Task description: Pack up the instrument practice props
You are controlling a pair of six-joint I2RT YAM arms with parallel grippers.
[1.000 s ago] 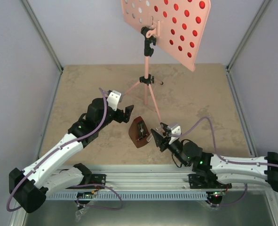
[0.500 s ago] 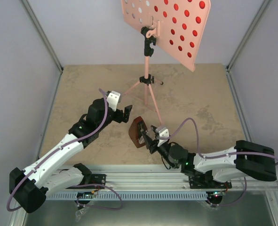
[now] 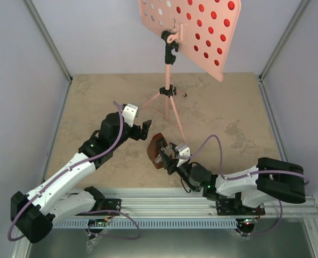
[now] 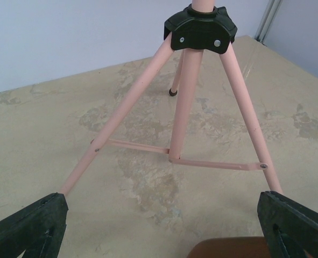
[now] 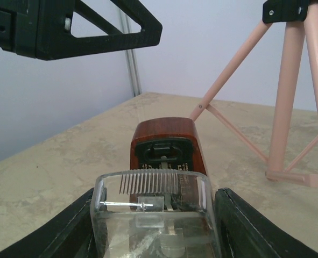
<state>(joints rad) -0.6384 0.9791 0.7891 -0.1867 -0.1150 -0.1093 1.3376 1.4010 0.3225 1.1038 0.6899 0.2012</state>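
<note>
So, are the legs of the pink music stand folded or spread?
Spread. The music stand has three legs splaying from the black joint to the table, thin braces stretched between them.

No readable text, labels or numbers anywhere.

What you cannot see
The pink hole-dotted music stand desk (image 3: 204, 30) is cut off at the far edge; the red sheet (image 3: 231, 6) shows only through its holes; the right gripper (image 3: 165, 155) covers the near side of the small brown pyramid metronome (image 3: 156, 146).
</note>
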